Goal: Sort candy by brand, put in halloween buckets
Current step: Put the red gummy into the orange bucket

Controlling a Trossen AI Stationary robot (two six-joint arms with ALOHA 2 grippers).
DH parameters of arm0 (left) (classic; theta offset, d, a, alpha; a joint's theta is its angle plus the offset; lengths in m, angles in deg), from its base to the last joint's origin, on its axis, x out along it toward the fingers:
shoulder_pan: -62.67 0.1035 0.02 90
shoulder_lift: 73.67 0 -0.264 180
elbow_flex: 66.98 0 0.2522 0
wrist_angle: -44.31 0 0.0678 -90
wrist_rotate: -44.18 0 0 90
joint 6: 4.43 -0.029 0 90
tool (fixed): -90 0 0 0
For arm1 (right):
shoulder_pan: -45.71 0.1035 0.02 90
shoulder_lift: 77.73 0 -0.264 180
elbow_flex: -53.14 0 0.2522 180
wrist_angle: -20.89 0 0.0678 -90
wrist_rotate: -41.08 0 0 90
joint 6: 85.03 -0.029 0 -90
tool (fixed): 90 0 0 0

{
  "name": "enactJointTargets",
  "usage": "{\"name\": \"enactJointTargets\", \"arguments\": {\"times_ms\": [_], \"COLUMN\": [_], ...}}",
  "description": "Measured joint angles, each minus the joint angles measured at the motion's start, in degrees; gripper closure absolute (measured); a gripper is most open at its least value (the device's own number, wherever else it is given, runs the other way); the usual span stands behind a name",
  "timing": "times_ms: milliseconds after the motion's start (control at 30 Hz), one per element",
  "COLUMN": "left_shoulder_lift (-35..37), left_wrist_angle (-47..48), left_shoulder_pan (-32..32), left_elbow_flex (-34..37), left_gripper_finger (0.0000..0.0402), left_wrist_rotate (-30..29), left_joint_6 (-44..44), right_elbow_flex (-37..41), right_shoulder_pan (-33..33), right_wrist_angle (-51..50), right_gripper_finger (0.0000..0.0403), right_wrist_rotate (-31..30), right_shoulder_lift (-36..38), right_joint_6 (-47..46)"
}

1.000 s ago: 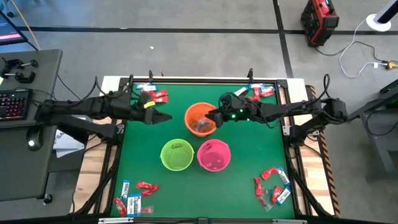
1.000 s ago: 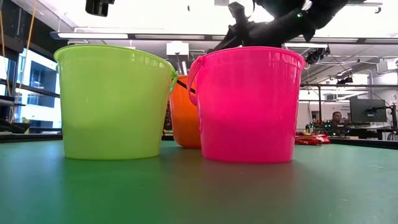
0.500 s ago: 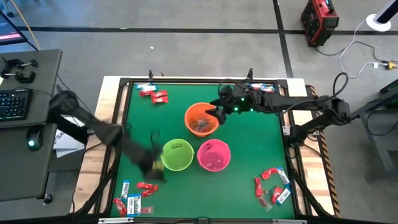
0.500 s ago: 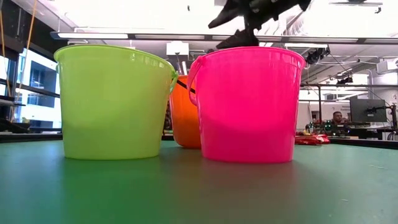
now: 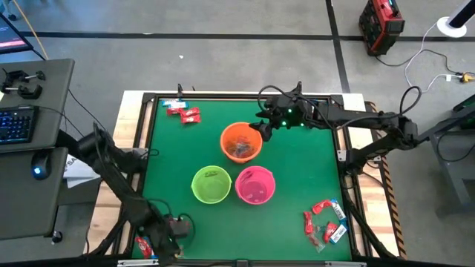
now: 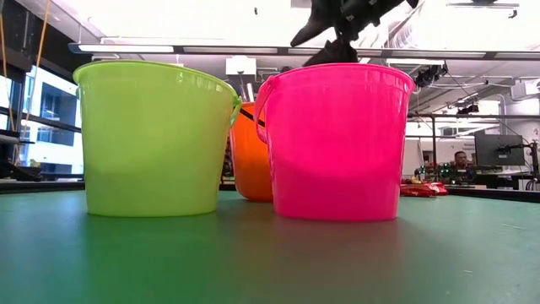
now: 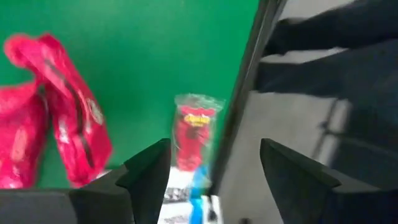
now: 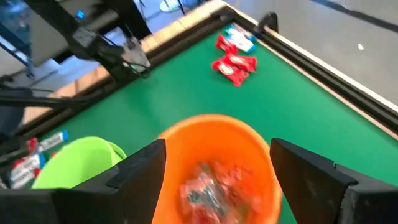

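Observation:
Three buckets stand mid-table: orange (image 5: 240, 142), lime green (image 5: 211, 184) and hot pink (image 5: 255, 185). My left gripper (image 5: 172, 231) is down at the table's near-left corner and open (image 7: 214, 149). It hangs over candy there: a clear-wrapped red piece (image 7: 193, 132), red pieces (image 7: 59, 134) and a blue-and-white one (image 7: 186, 199), all flat on the green mat. My right gripper (image 5: 263, 126) hovers open (image 8: 217, 149) above the orange bucket's far-right rim (image 8: 211, 124), with nothing between its fingers. Candy (image 8: 208, 186) lies inside that bucket.
More candy lies at the far-left corner (image 5: 183, 112) and the near-right corner (image 5: 325, 221). The table's black frame (image 7: 249, 81) runs right beside the left gripper. In the low view the right gripper (image 6: 337, 34) shows above the pink bucket (image 6: 337, 143).
My left arm has swung fast from the far-left part of the table to the near-left corner, dropping low and tipping downward over the candy there. My right gripper has risen a little above the orange bucket and drawn back toward the far right.

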Motion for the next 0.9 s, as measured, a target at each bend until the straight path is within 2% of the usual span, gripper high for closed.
{"name": "enactJointTargets", "arguments": {"times_ms": [167, 433, 667, 900], "left_shoulder_lift": [-6.98, -10.45, -10.45, -10.47], "left_wrist_angle": [10.66, 4.28, 4.64, 3.22], "left_shoulder_pan": [-0.07, -0.56, -2.08, -2.27], "left_elbow_flex": [-6.35, -7.12, -6.27, -4.81], "left_gripper_finger": [0.0183, 0.0188, 0.0188, 0.0188], "left_wrist_rotate": [-3.21, -2.20, -5.79, -5.98], "left_joint_6": [-4.61, -3.97, -2.13, -2.94], "right_elbow_flex": [0.00, 0.00, 0.02, 0.02], "right_shoulder_pan": [-0.81, -1.36, -1.69, -1.69], "right_wrist_angle": [-1.64, -1.93, -2.99, -5.46], "right_gripper_finger": [0.0121, 0.0121, 0.0121, 0.0121], "right_wrist_rotate": [0.01, 0.01, 0.01, -0.01], "right_shoulder_lift": [0.00, 0.00, 0.00, 0.00], "right_joint_6": [0.20, 0.59, 1.38, 2.36]}}
